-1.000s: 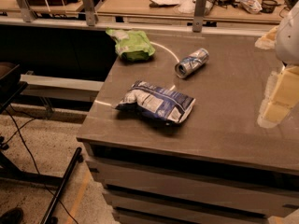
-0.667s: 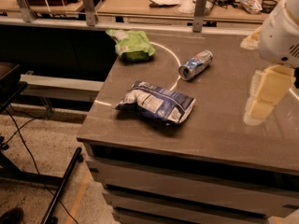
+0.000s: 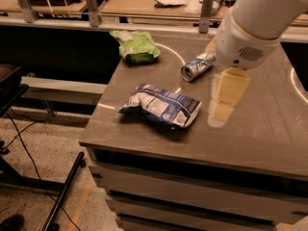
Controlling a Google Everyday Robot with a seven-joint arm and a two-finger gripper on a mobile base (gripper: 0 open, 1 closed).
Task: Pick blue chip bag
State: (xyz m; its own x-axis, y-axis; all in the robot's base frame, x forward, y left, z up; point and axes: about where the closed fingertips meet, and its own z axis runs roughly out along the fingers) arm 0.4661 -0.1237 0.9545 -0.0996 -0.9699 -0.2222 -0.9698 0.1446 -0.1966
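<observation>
The blue chip bag [image 3: 161, 106] lies flat and crumpled on the grey-brown table [image 3: 260, 138], near its front left part; it is dark blue foil with white patches and printing. My gripper [image 3: 219, 114] hangs from the white arm [image 3: 255, 23] just right of the bag, above the table and apart from the bag. It holds nothing that I can see.
A blue-and-silver drink can [image 3: 197, 65] lies on its side behind the bag, close to the arm. A light green bag [image 3: 137, 44] lies at the table's back left. A railing with posts [image 3: 91, 4] runs behind. The table's left edge drops to the floor.
The arm and gripper have moved left across the table, from its right edge to just beside the blue chip bag. The bag, can and green bag have not moved on the table.
</observation>
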